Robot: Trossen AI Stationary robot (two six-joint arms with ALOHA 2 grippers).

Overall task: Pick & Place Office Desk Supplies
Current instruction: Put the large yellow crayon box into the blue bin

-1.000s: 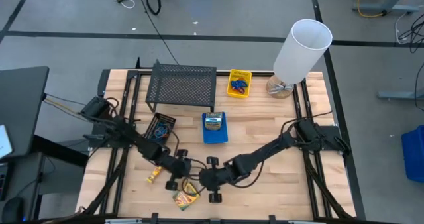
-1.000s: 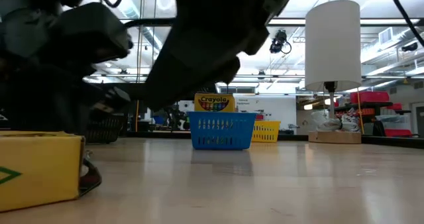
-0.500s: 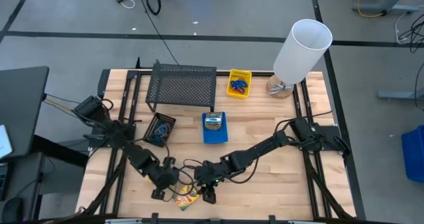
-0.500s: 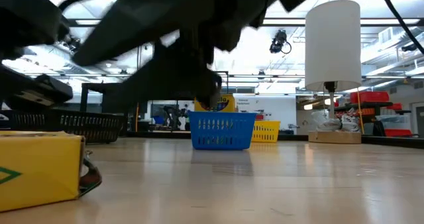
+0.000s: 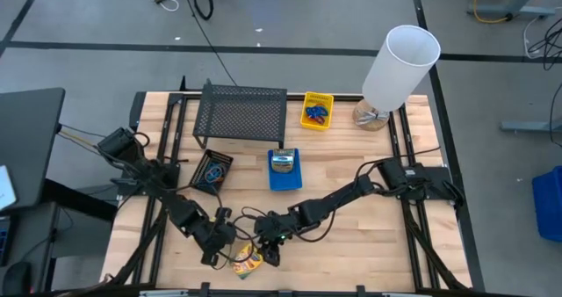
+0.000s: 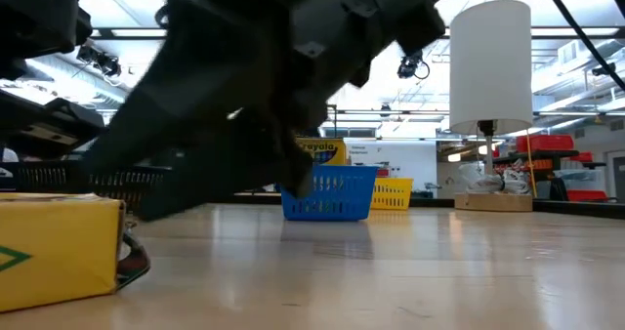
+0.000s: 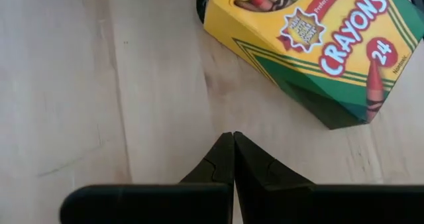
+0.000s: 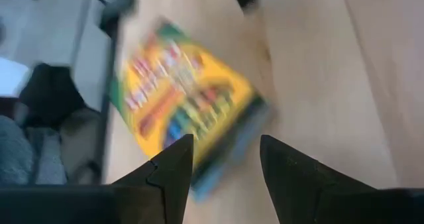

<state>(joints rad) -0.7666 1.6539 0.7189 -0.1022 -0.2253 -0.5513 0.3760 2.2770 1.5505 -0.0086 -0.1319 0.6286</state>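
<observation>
Lying flat near the table's (image 5: 351, 165) front edge, at about seven o'clock from its centre, the crayon box (image 5: 247, 260) is a glossy cardboard carton in yellow and green, with printed crayons, the word CRAYONS and a red crayon bearing "24" on its face (image 7: 311, 38); it sits skewed to the plank grain. At its nine o'clock the left gripper (image 5: 221, 241) hovers over bare wood just beside the box, its two dark, matte, wedge-shaped fingers (image 7: 222, 164) pressed together to a point, with nothing between them. At the box's two o'clock the right gripper (image 5: 271, 248) reaches in over the carton, its blunt black fingers (image 8: 173, 159) spread apart, the box showing in the gap below them; the carton is smeared there, so whether they touch it is probably not to be told. From table height a yellow box (image 6: 59, 244) at the near left edge is cut off by the frame, and the dark arms blot out most of the left half. Further back, from nine towards three o'clock, stand a black bin (image 5: 212, 169) with small items too small to make out, a blue slotted plastic bin (image 5: 284, 171) with a crayon box standing in it, and a yellow bin (image 5: 316, 110) holding blue pieces.
</observation>
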